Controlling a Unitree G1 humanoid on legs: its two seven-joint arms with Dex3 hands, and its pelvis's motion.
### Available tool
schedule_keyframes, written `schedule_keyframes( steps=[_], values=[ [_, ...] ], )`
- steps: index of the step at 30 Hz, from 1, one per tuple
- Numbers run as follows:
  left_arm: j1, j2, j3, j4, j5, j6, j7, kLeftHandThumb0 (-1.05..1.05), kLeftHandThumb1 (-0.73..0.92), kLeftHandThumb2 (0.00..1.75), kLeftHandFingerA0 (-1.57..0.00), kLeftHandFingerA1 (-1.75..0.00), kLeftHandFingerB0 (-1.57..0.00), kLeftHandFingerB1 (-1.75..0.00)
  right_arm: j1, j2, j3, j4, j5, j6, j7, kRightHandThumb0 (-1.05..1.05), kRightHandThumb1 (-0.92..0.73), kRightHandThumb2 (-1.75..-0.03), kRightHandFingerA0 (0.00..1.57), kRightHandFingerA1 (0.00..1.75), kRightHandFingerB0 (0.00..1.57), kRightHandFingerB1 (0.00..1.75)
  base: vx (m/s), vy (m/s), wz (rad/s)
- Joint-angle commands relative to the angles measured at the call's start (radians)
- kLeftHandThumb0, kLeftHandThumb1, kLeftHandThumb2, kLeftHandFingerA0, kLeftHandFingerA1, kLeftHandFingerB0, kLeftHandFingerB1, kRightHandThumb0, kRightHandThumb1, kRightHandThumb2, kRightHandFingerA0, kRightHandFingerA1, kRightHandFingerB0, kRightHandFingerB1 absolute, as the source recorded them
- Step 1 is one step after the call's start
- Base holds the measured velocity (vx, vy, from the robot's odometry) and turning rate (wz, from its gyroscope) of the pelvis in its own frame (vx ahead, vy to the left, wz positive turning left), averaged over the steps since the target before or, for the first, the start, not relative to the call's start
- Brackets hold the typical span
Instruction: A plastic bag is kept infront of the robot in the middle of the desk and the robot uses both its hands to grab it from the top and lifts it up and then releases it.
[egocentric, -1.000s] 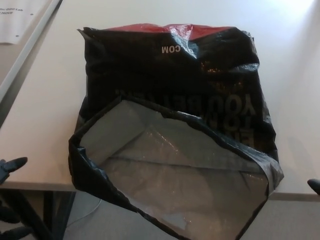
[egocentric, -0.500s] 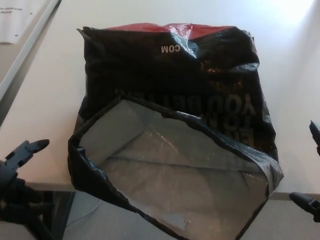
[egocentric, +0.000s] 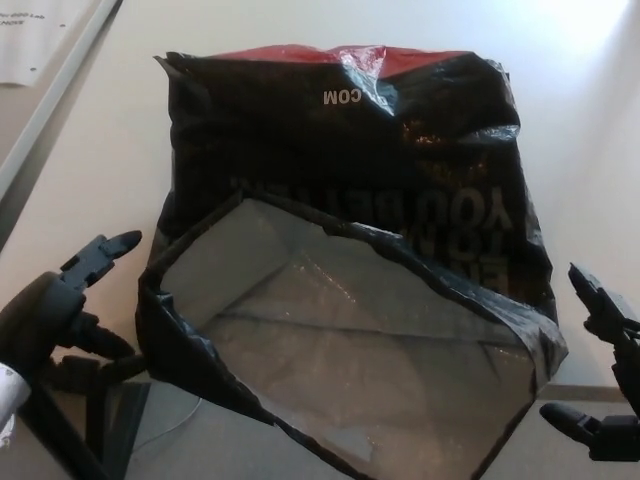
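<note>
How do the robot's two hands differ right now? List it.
The left hand shows more of itself, wrist and forearm included; the right hand shows mostly fingers at the picture's edge. The left hand sits close beside the plastic bag at its open rim; the right hand is a little further off its side. Both are open, black, and hold nothing.

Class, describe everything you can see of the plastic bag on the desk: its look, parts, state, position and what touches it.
The plastic bag is glossy, crinkled black film with a red band along its far edge and white lettering, seen upside down. It lies on the pale desk, its open mouth facing the robot and overhanging the near edge, showing a silvery grey lining. The left hand and right hand flank the mouth, fingers apart; neither appears to touch it yet.
</note>
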Motion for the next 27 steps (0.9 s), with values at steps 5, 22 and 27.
schedule_keyframes(
  steps=[5, 22, 27],
  values=[
    [-0.009, -0.044, -0.054, 0.075, 0.007, 0.003, 0.005, -0.57, 0.50, 0.57, -0.05, -0.29, -0.03, -0.31, -0.050, 0.011, 0.044, 0.038, -0.009, 0.004, 0.006, -0.65, -0.45, -0.73, 0.35, 0.67, 0.00, 0.07, 0.00, 0.000, 0.00],
    [0.189, -0.082, -0.087, -0.087, -0.121, 0.129, -0.095, -0.52, 0.54, 0.58, -0.77, -0.61, -0.83, -0.45, -0.029, 0.024, 0.073, 0.039, 0.040, 0.001, 0.031, -0.47, -0.54, -0.59, 0.23, 0.45, 0.07, 0.27, 0.00, 0.000, 0.00],
    [0.231, -0.087, -0.083, -0.184, -0.170, 0.234, -0.162, -0.47, 0.76, 0.61, -0.96, -1.75, -0.63, -1.75, -0.042, 0.048, 0.049, 0.076, 0.105, -0.041, 0.032, -0.33, -0.59, -0.57, 0.49, 0.68, 0.54, 0.54, 0.00, 0.000, 0.01]
  ],
)
